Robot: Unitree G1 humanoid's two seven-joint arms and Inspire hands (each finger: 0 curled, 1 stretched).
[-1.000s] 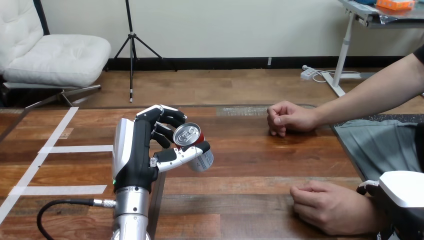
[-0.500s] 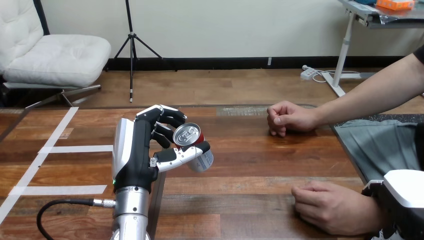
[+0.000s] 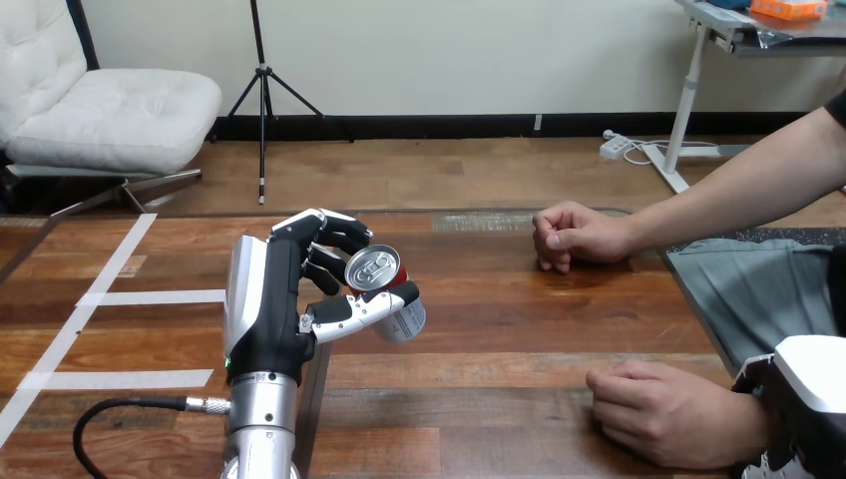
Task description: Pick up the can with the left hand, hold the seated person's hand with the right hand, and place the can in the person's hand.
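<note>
My left hand (image 3: 267,309) is held above the table left of centre, its fingers and thumb curled round a red and silver can (image 3: 384,289) that tilts with its top toward me. At the bottom right corner my right hand (image 3: 810,394) shows its white shell against the wrist of the person's near hand (image 3: 666,412), which lies loosely closed on the wood. I cannot tell whether it grips that wrist. The person's far hand (image 3: 574,236) rests as a fist on the table at the right.
The wooden table (image 3: 479,329) carries white tape strips (image 3: 150,297) at the left. A black cable (image 3: 120,409) loops beside my left forearm. A grey cloth (image 3: 768,289) covers the person's lap at the right edge.
My right hand has slid a little to the right and down at the corner. The person's near hand shifted slightly right with it. The left hand and can have stayed still.
</note>
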